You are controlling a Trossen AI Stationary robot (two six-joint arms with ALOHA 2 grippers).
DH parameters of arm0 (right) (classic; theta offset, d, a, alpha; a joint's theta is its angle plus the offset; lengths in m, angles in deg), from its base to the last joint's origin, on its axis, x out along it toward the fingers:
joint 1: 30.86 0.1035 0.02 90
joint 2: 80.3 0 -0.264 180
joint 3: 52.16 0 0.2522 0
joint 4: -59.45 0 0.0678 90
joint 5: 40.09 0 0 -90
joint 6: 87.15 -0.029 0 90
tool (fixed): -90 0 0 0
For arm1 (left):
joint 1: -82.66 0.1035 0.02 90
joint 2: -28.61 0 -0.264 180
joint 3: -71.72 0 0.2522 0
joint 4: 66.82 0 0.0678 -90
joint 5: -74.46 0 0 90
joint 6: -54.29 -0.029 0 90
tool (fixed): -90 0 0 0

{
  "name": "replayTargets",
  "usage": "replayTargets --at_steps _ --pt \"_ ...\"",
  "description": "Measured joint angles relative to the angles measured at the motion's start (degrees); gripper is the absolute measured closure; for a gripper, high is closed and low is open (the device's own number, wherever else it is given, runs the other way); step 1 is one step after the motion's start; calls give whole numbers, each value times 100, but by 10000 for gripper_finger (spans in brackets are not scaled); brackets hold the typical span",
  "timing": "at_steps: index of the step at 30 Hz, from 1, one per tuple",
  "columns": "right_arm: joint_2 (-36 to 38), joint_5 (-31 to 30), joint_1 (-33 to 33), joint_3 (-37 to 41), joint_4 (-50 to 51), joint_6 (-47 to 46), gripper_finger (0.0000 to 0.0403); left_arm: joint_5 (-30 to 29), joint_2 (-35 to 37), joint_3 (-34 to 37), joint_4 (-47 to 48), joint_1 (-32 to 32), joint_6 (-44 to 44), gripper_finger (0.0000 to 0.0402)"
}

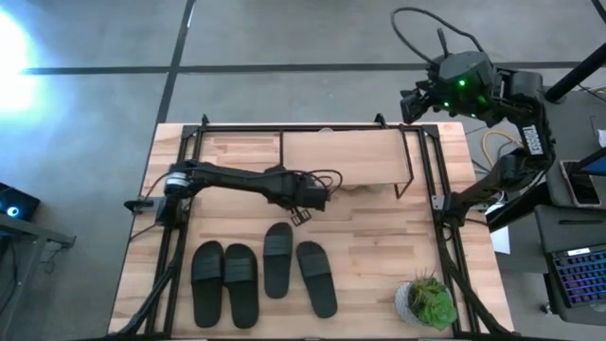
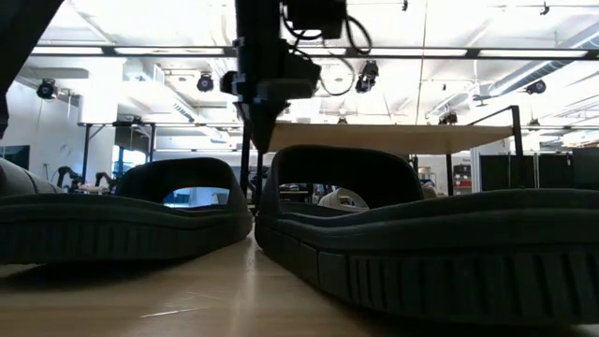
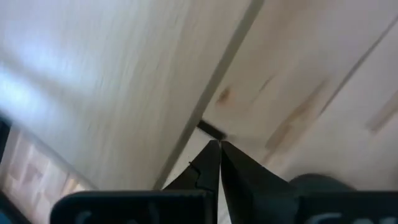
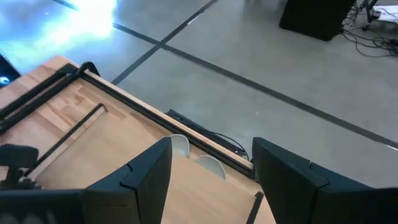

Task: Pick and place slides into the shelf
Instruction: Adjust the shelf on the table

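Four dark slides (image 1: pixel 260 275) lie side by side on the table's (image 1: pixel 379 246) near half. Just beyond them hangs the left gripper (image 1: pixel 301 216), jaws pressed together, holding nothing, in front of the shelf (image 1: pixel 341 159). The right gripper (image 4: pixel 211 177), jaws spread and empty, is raised above the table's far right corner.

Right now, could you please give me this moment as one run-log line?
left gripper: shut, empty, by shelf | right gripper: open, raised beyond table's far right corner | slides: four dark on table
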Motion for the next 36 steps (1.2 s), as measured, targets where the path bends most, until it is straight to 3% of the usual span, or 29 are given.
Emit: replayTargets --at_steps 3,6,12,16,18,24,36 --pt "169 153 0 76 -5 -177 188 -9 340 338 -258 8 128 402" --pt "534 770 0 492 -12 -559 188 3 825 540 -600 -15 365 402" --pt "1469 1694 13 2241 5 -1387 188 170 1948 766 -1887 -29 365 402" --pt "1826 1972 17 3107 18 -1994 188 179 2334 766 -2080 -13 108 402" --pt "1926 1916 -1 3454 -2 -1985 188 149 2379 767 -2064 1 61 402" --pt "2197 839 -466 4471 1 -2279 188 150 2390 789 -1687 84 -27 402" --pt "2131 1130 -1609 6515 3 -2333 188 142 2450 802 -1413 155 -257 402"
